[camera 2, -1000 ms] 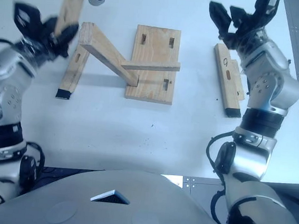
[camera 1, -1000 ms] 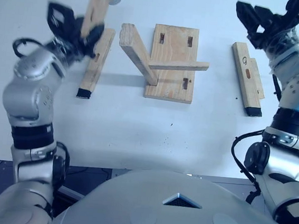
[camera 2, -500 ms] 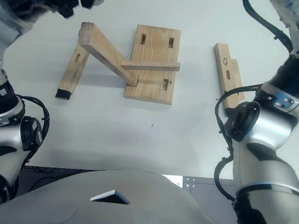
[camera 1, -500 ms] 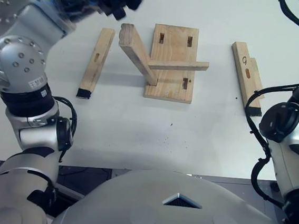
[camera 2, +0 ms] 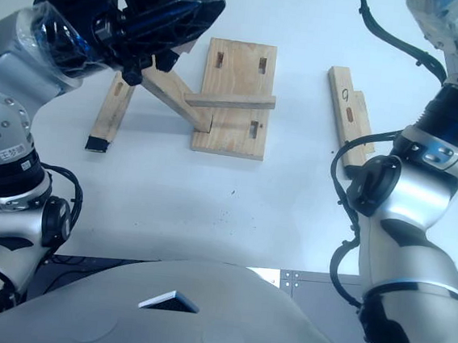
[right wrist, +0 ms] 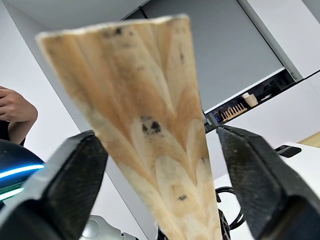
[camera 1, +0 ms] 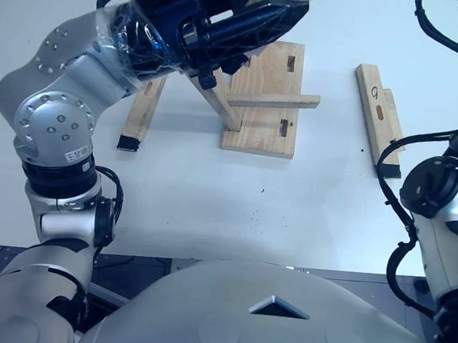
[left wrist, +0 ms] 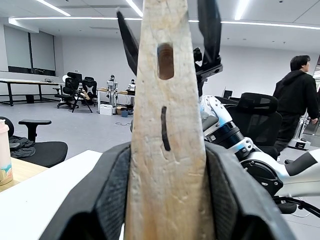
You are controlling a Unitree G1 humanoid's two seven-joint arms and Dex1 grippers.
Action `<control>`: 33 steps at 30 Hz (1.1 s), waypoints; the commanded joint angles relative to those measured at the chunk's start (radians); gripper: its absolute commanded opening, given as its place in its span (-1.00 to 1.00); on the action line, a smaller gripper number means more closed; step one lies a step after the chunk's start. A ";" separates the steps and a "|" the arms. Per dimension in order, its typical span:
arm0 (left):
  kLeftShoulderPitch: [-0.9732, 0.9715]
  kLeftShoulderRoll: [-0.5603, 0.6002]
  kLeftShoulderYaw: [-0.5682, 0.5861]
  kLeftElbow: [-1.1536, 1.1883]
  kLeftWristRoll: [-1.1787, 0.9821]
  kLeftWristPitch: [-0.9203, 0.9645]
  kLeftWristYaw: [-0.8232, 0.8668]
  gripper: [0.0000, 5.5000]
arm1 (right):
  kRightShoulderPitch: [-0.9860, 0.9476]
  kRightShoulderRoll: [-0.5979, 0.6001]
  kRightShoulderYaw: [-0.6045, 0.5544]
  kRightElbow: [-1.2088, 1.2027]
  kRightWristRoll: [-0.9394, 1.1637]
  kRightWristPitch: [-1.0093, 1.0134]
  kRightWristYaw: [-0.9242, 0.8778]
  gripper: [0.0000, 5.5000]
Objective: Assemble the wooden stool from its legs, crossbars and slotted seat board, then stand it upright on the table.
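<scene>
Left claw (left wrist: pixel 167 195) clamps raised leg (left wrist: pixel 165 125) toward far edge of desk (camera 1: pixel 290 210); right claw (right wrist: pixel 160 145) wide, straddling its tip. Seat board (camera 1: pixel 258 134) mid-desk carries fitted leg (camera 1: pixel 219 102), crossbar (camera 1: pixel 276 101). Spare leg (camera 1: pixel 141 114) by left edge, last leg (camera 1: pixel 378 117) by right edge. Looks under half done.

a pale wooden leg (left wrist: pixel 167 115) with an oval slot (left wrist: pixel 165 61) near its far end is clamped on both sides by the black jaws of the left gripper (left wrist: pixel 167 150). beyond, the right gripper (left wrist: pixel 168 35) holds its jaws spread, one on each side of the leg's far end. a white worktop (left wrist: pixel 45 200) lies beneath.
</scene>
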 commanded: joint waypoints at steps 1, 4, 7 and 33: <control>0.040 0.014 0.007 -0.002 -0.037 0.031 0.015 -0.27 | 0.006 -0.006 0.003 -0.022 0.000 -0.014 -0.013 0.05; 0.045 0.023 0.006 0.001 -0.053 0.034 0.018 -0.27 | 0.013 -0.013 -0.005 -0.040 0.015 -0.015 -0.012 -0.12; 0.050 0.028 0.004 0.008 -0.060 0.032 0.020 -0.27 | 0.015 -0.015 -0.007 -0.044 0.019 -0.019 -0.014 -0.19; -0.071 0.038 0.227 0.187 -0.259 0.003 0.188 0.09 | 0.271 -0.035 0.150 -0.101 -0.490 -0.533 0.076 -0.23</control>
